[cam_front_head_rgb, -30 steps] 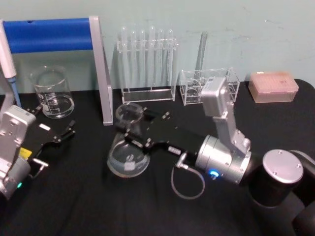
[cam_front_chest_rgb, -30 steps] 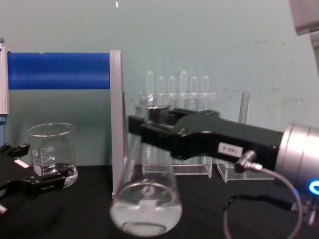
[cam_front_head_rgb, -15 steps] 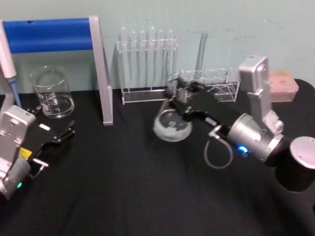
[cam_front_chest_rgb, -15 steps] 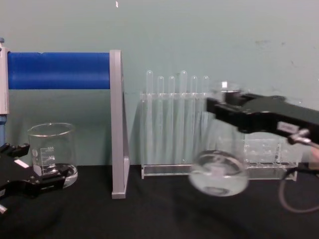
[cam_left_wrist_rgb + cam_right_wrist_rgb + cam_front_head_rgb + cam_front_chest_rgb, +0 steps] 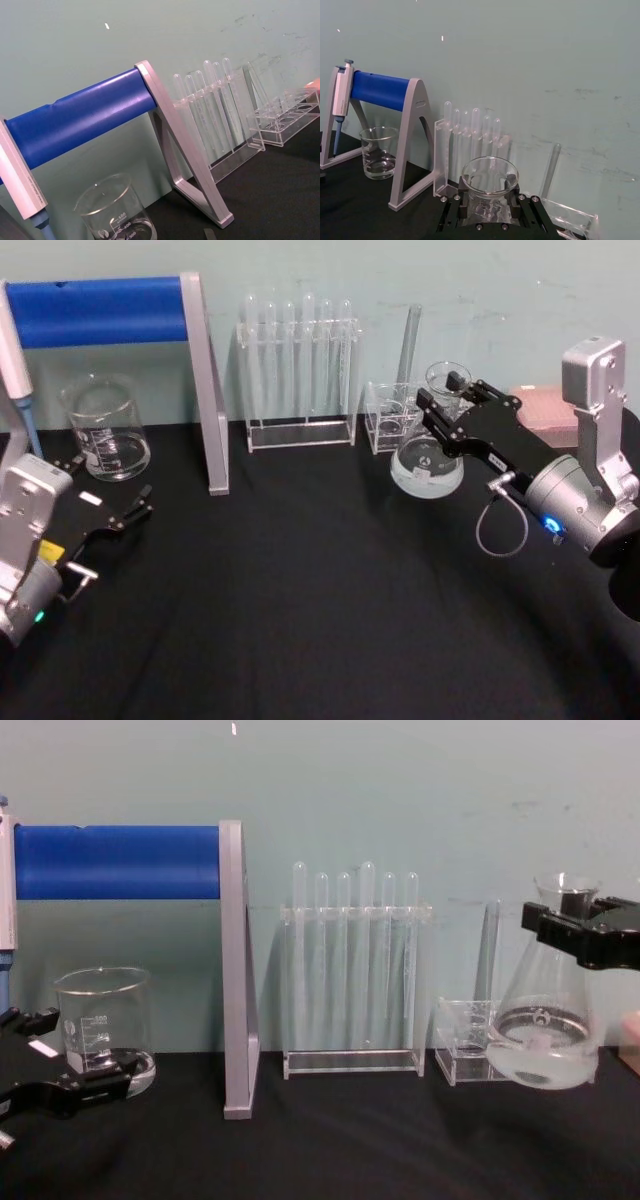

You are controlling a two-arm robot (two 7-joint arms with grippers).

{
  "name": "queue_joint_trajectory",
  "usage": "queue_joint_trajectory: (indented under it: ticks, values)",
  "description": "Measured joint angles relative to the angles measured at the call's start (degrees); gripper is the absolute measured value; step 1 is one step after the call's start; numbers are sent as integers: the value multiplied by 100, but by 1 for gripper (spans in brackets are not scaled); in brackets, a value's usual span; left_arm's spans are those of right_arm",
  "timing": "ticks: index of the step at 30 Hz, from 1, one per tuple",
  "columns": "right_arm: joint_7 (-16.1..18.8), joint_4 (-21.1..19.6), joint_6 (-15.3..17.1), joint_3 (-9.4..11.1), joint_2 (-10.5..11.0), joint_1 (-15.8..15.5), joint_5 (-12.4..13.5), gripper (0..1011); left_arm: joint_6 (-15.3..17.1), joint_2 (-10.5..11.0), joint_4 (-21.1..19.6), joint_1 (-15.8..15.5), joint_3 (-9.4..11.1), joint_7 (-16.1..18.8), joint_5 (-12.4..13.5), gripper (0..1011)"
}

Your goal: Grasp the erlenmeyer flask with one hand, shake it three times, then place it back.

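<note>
Head: you look steeply down on the table (image 5: 300,620).
Chest: low, level across it.
Wrists: low, facing the wall (image 5: 150,30).
Shared: you see the rack (image 5: 298,370) everywhere.

Right hand (image 5: 452,400) is extended forward and raised, clamping the erlenmeyer flask (image 5: 427,465); left hand (image 5: 108,487) sits low, fingers apart.

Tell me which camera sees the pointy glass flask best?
The chest view: the clear glass cone-shaped flask shows side-on, rim to round base, its neck clamped in the black right hand. The head view sees the flask from above; the right wrist view catches mostly its round rim.
</note>
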Motion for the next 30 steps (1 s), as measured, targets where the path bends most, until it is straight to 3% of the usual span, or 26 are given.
queue_joint_trajectory:
  ticks: [5,11,20,30]
  values:
    - [106,-19,27,-10,-74,-19,-22,456,0,0,0,0,0,0,0,1001]
    - [415,-135,82,-167,-208,-35,3,456,0,1,0,0,0,0,0,1001]
    - [981,-341,157,-680,-340,-8,215,456,0,0,1,0,0,0,0,1001]
    - [1341,-410,274,-1242,-365,93,354,456,0,0,0,0,0,0,0,1001]
